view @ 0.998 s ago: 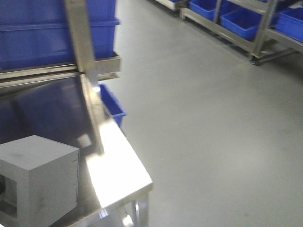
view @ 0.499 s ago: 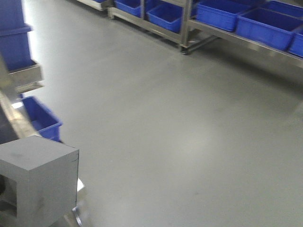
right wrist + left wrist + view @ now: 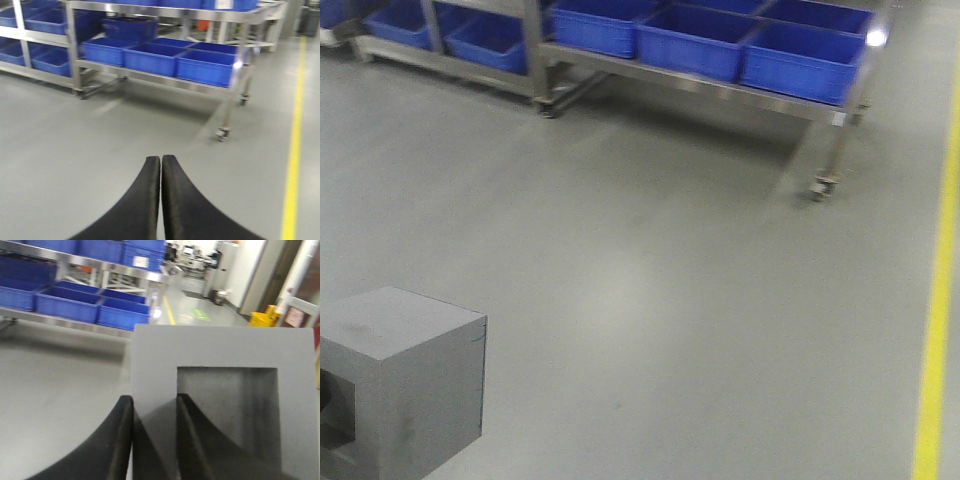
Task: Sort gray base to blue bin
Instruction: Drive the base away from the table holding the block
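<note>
Gray base (image 3: 400,380) sits lower left. Only the left wrist view shows the left gripper (image 3: 154,400) pinching its recess wall. The right gripper (image 3: 161,159) is pressed together. Blue bins (image 3: 690,45) line the top; their contents are unclear.

This is a warehouse or factory hall. It has a broad, smooth gray sealed floor (image 3: 650,300) marked with a yellow painted lane line (image 3: 940,300). Long steel racks (image 3: 720,93) on caster wheels (image 3: 820,186) carry rows of bright-blue plastic tubs (image 3: 690,45).
</note>
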Available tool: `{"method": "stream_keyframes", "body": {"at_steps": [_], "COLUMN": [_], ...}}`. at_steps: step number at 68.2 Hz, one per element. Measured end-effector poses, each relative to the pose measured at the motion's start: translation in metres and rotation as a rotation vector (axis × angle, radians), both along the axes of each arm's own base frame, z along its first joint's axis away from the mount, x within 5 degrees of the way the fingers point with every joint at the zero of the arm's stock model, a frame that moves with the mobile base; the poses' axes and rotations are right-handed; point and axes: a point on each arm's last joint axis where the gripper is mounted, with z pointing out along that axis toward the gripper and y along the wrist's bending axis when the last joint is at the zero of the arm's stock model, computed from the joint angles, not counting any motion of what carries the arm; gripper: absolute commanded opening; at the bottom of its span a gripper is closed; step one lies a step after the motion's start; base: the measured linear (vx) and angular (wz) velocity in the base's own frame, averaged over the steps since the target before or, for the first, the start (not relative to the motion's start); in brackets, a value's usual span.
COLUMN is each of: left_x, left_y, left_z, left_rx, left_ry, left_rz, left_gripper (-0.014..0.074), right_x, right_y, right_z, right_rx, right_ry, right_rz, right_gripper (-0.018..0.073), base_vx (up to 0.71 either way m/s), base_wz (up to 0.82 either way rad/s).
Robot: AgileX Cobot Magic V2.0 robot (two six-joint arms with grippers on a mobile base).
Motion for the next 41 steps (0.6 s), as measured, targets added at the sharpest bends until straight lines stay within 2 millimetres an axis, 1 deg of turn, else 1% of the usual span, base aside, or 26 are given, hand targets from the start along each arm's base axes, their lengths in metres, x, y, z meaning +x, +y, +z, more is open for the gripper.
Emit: {"method": "stream_keyframes", "body": {"at_steps": [29,41], "left_x": [0.0,0.0], "left_y": [0.0,0.0], "left_z": [-0.0001,-0.0001], "left_rx": [0.0,0.0], "left_ry": [0.001,0.001], "left_rz": [0.0,0.0], "left_gripper": [-0.0007,-0.0007], "right_x": [0.0,0.0], "right_y": [0.0,0.0], "right_z": [0.0,0.0], "right_rx": [0.0,0.0], "right_ry": [0.0,0.0], "right_rz": [0.0,0.0], "right_gripper": [-0.0005,-0.0005], "base_vx": [0.11,0.18], "base_wz": [-0.83,-0.69]}}
